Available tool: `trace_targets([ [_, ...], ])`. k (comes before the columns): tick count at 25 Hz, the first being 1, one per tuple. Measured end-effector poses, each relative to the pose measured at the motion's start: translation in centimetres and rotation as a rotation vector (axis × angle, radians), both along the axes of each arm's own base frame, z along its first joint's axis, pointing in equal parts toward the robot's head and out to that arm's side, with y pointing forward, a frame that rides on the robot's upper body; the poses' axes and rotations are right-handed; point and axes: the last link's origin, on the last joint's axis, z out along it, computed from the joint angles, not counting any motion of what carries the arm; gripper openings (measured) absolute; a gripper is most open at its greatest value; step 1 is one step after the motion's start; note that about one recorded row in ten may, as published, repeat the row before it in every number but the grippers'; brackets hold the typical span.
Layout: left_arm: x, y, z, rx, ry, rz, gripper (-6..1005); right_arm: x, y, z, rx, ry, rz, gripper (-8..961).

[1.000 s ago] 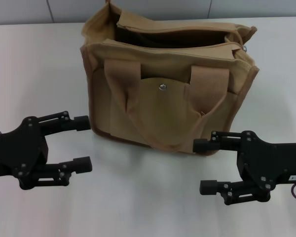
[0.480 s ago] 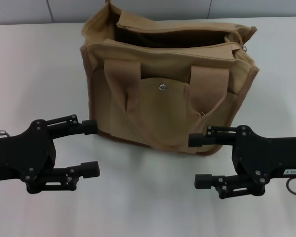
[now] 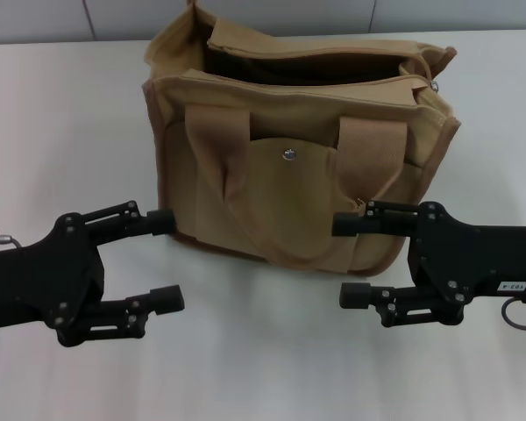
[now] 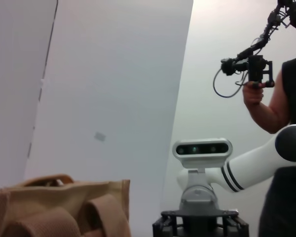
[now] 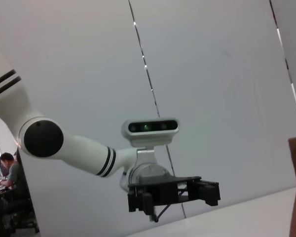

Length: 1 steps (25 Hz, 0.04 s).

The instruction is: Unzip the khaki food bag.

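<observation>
The khaki food bag stands upright on the white table, its front pocket with a metal snap facing me. Its top gapes open and shows a dark inside; the silver zipper pull sits at the bag's right end. My left gripper is open and empty, low in front of the bag's left corner. My right gripper is open and empty, just in front of the bag's lower right corner. The bag's top and handles show in the left wrist view.
The white table runs to a grey wall at the back. The right wrist view shows my other arm's gripper and a seated person far off. A person holding a camera rig stands behind me.
Both grippers have moved inward, the right one also forward, toward the bag's lower corners, still open. The bag has not moved.
</observation>
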Motion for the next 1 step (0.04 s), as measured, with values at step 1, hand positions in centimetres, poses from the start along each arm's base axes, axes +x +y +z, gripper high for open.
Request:
trace_targets([
  [1,0.0,-0.04,-0.06,0.012,-0.005,0.0,810,-0.01,0.02,0.01,0.002,0.001,0.001,785],
])
